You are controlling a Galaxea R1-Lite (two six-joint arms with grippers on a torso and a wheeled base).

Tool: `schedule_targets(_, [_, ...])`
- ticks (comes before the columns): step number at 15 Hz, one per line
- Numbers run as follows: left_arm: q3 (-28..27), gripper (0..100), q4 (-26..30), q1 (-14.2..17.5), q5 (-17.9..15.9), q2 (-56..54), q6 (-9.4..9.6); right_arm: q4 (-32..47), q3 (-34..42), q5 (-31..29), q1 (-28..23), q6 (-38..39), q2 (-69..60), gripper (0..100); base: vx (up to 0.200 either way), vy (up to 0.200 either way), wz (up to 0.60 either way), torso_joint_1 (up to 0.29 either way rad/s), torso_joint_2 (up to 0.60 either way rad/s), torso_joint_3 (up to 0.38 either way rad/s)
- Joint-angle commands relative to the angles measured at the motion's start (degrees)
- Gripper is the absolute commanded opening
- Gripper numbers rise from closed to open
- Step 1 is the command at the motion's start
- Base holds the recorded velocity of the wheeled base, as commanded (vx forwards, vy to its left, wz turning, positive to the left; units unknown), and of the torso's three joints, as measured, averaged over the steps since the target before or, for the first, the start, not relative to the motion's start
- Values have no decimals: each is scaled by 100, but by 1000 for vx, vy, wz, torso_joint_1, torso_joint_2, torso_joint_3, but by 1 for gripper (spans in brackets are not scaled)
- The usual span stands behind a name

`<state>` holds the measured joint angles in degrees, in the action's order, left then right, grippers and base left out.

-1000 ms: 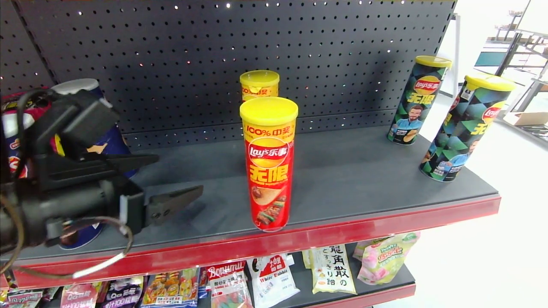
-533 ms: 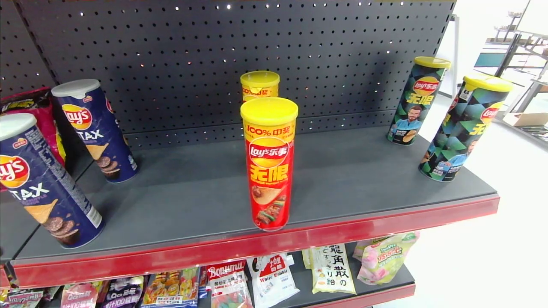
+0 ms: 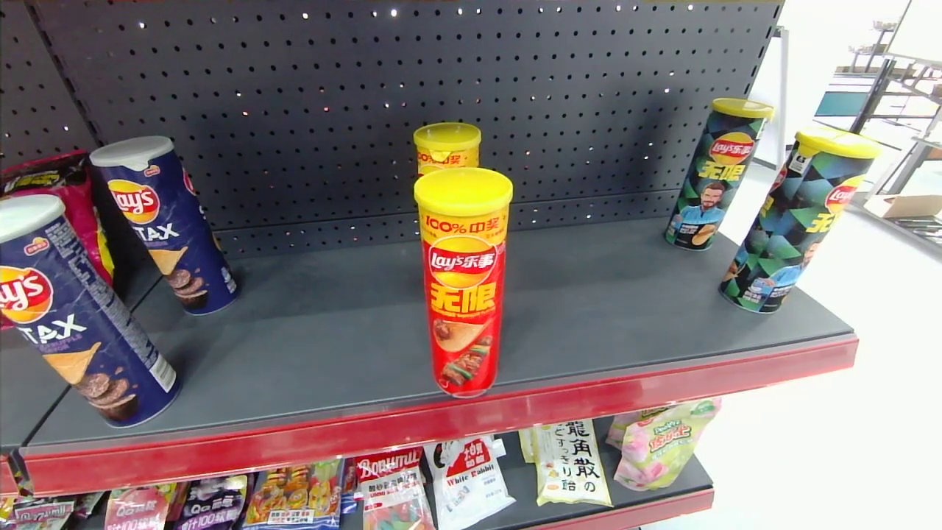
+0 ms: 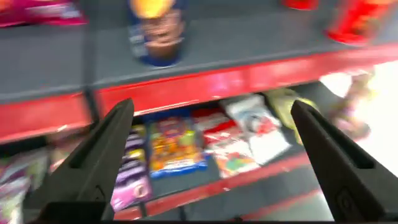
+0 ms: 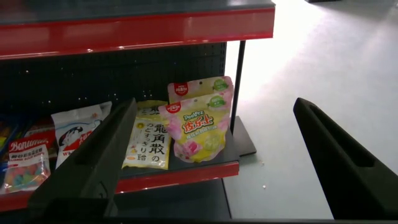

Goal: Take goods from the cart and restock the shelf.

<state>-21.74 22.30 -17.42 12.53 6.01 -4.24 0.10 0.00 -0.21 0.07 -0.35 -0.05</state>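
Left gripper (image 4: 211, 104) and right gripper (image 5: 214, 102) both gape empty, facing the shelf (image 3: 331, 331).

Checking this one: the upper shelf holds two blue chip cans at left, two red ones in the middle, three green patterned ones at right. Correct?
No: the head view shows two green patterned, yellow-lidded chip cans at right, not three. The rest holds.

Printed logos and lettering on red can (image 3: 464, 294), blue can (image 3: 168, 228), green can (image 3: 717, 177), pale pouch (image 3: 565, 464)
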Motion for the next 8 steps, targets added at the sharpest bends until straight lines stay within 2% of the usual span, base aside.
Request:
schedule_targets(1, [152, 100, 20, 327, 338, 32, -6, -1, 0, 3, 1, 0, 5, 100, 0, 0, 0, 0, 0, 0])
schedule_targets(2, [328, 100, -24, 415, 513, -47, 11, -1, 0, 3, 1, 0, 5, 100, 0, 0, 0, 0, 0, 0])
schedule_targets(5, [302, 100, -41, 485, 944, -3, -6, -1, 0, 3, 1, -9, 5, 100, 0, 0, 0, 0, 0, 0])
schedule_targets(6, [293, 100, -32, 661, 988, 23, -6, -1, 0, 3, 1, 0, 5, 100, 0, 0, 0, 0, 0, 0])
schedule_targets(8, [266, 100, -50, 1347, 979, 295, -33, 8, 0, 3, 1, 0, 5, 100, 0, 0, 0, 0, 0, 0])
